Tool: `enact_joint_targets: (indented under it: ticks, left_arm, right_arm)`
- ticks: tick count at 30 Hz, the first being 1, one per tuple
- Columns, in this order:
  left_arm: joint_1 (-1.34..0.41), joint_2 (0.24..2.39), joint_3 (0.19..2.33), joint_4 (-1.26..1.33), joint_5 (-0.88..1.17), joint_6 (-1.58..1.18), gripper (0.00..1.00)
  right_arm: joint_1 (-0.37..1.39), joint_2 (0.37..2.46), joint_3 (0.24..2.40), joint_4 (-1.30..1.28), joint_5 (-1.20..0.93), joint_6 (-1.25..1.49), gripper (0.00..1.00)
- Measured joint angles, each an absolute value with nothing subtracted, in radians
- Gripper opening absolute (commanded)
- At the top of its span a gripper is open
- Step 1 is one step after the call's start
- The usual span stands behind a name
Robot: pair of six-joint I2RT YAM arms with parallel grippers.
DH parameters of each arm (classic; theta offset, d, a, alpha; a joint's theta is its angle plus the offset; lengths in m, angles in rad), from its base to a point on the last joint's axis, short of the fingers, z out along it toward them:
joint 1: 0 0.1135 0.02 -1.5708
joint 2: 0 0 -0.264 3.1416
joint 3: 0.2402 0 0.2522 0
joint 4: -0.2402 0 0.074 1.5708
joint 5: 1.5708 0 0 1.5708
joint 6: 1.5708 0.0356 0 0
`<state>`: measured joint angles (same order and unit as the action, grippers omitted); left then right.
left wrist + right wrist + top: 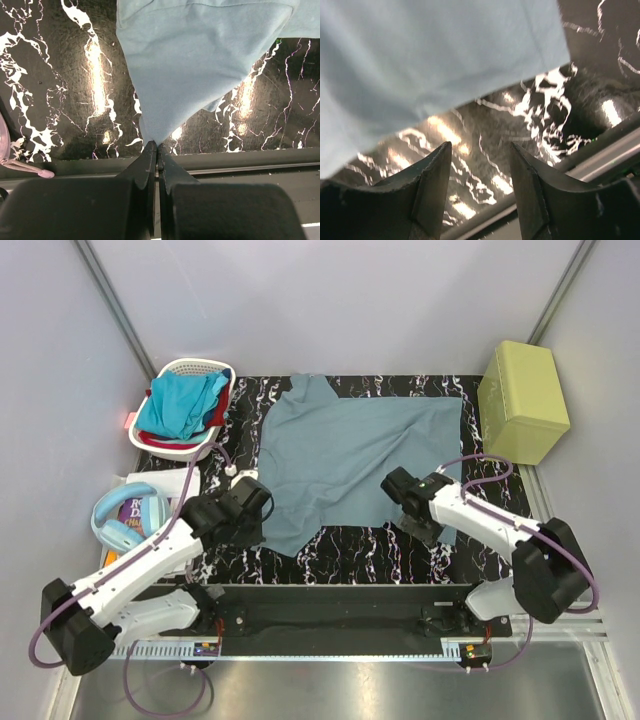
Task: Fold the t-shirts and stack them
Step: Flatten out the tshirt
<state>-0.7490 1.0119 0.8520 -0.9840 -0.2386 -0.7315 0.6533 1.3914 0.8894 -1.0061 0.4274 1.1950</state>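
Observation:
The grey-blue t-shirt [350, 455] lies spread and wrinkled across the black marbled table [400, 550]. My left gripper [262, 515] is shut on its near left corner, and in the left wrist view the cloth [200, 65] rises to a point pinched at the gripper [157, 145]. At the shirt's near right edge my right gripper [392, 488] is open. In the right wrist view that gripper [480, 147] has only bare table between its fingers, with the shirt's hem [430, 60] just beyond. A turquoise t-shirt [180, 405] with red cloth [222, 412] beside it fills the white basket [185, 362].
A yellow-green box [523, 400] stands at the back right corner. Blue headphones [125, 520] rest on a book at the left edge, beside my left arm. A metal rail [250, 167] runs along the table's near edge.

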Motion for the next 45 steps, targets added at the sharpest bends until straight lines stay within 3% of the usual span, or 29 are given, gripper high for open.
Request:
enact_joint_targets:
  ticks: [13, 27, 39, 45]
  left_arm:
    - [-0.749, 1.045, 0.858, -0.958, -0.239, -0.714, 0.0]
    - [-0.749, 1.076, 0.869, -0.935, -0.238, -0.689, 0.0]
    - [-0.749, 1.108, 0.881, -0.922, -0.233, -0.683, 0.0]
    - [-0.749, 1.136, 0.89, -0.91, -0.22, -0.677, 0.0]
  right_arm:
    - [0.489, 1.475, 0.859, -0.898, 0.395, 1.133, 0.56]
    - [0.483, 1.525, 0.828, -0.849, 0.372, 1.129, 0.56]
    - [0.482, 1.385, 0.817, -0.907, 0.415, 1.135, 0.56]
    - [0.475, 1.416, 0.814, -0.94, 0.452, 1.159, 0.54]
